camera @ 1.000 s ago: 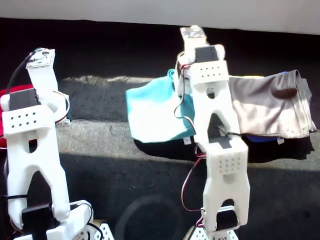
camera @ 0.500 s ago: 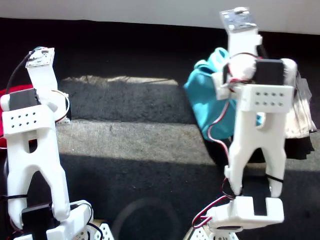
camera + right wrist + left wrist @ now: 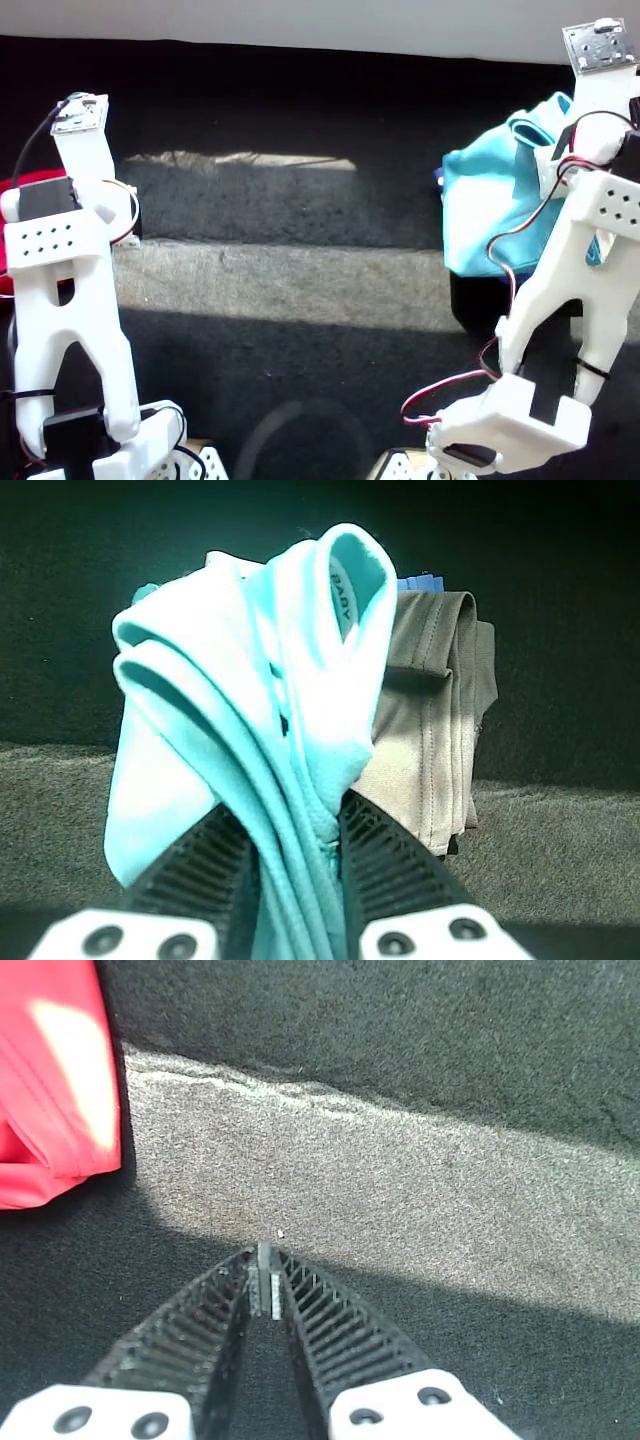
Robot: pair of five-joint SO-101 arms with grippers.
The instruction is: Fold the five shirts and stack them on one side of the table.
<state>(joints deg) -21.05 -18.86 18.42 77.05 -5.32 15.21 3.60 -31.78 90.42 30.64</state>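
right gripper point(image 3: 293, 818) jaws clamp the teal shirt point(image 3: 230, 690), a grey shirt point(image 3: 430, 740) behind, perhaps on others. left gripper point(image 3: 265, 1268) jaws meet near the red shirt point(image 3: 50, 1090).

1. This is an indoor robot test set-up on a tabletop point(image 3: 300, 270) covered in dark, felt-like cloth. Whether the room is a lab or a home cannot be told.
2. Two white plastic arms, the left arm point(image 3: 60, 270) and the right arm point(image 3: 590, 250), stand at its near edge. They have black motors at the joints and loose wires point(image 3: 408, 405) running in the open.
3. A plain pale wall point(image 3: 250, 18) runs just behind the far edge.
4. Bright bands of sunlight point(image 3: 280, 285) lie across the cloth.
5. The goods are clothes: a turquoise shirt point(image 3: 490, 215), a folded grey-brown shirt point(image 3: 430, 730) and a red shirt point(image 3: 50, 1090).
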